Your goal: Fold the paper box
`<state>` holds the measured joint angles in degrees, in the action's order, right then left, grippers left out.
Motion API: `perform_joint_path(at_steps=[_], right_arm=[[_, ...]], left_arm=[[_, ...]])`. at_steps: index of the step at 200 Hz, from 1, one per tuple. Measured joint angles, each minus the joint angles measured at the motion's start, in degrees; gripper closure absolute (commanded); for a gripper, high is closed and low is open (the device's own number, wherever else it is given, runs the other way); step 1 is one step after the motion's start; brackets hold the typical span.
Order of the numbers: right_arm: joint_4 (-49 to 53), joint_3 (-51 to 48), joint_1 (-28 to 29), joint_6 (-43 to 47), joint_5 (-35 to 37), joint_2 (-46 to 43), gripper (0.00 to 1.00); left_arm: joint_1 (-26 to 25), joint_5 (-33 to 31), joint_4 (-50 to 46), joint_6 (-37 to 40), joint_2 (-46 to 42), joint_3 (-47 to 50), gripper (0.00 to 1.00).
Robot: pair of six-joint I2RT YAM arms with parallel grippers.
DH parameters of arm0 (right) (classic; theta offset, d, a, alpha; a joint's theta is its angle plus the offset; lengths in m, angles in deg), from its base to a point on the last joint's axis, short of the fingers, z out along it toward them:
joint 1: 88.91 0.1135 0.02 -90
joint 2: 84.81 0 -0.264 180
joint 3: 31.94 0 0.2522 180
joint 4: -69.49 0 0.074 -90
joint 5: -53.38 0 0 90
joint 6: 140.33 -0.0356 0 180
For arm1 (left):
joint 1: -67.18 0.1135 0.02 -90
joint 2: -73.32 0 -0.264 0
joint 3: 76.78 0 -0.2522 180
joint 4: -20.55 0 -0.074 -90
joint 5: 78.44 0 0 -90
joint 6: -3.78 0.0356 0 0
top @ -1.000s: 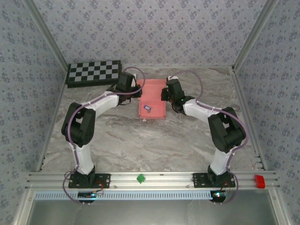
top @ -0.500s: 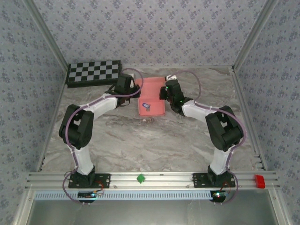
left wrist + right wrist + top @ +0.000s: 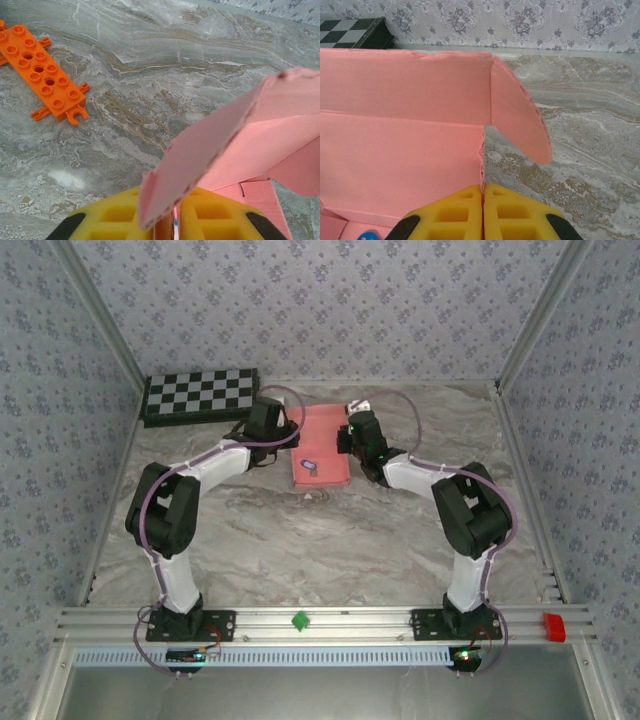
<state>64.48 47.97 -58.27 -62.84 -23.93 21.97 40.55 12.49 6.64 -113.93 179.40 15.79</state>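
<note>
— From above?
— The paper box [image 3: 322, 448] lies on the table [image 3: 300, 540] between both grippers, about as wide as a second ago.
— Left wrist?
— The left gripper [image 3: 170, 226] pinches a raised flap.
— Right wrist?
— The right gripper [image 3: 482, 212], pads together, nips the box's wall edge.

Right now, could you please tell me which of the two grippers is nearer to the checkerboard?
The left gripper, at the left edge of the paper box, right beside the checkerboard; the right gripper is at the opposite edge, farther away.
</note>
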Motion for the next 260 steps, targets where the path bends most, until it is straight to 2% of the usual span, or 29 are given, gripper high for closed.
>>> perform_joint_path(at_steps=[98,218,260], right_arm=[[-3.37,-1.77,0.81,8.11,-0.66,-0.02,0.94],[-3.32,-1.77,0.81,10.03,-0.9,-0.02,0.94],[-3.32,-1.77,0.81,10.03,-0.9,-0.02,0.94]], left_arm=[[3.13,1.4,-0.04,1.31,0.0,0.0,0.73],[3.65,2.67,-0.72,2.78,-0.24,0.02,0.76],[3.72,2.67,-1.33,3.23,-0.35,0.02,0.71]])
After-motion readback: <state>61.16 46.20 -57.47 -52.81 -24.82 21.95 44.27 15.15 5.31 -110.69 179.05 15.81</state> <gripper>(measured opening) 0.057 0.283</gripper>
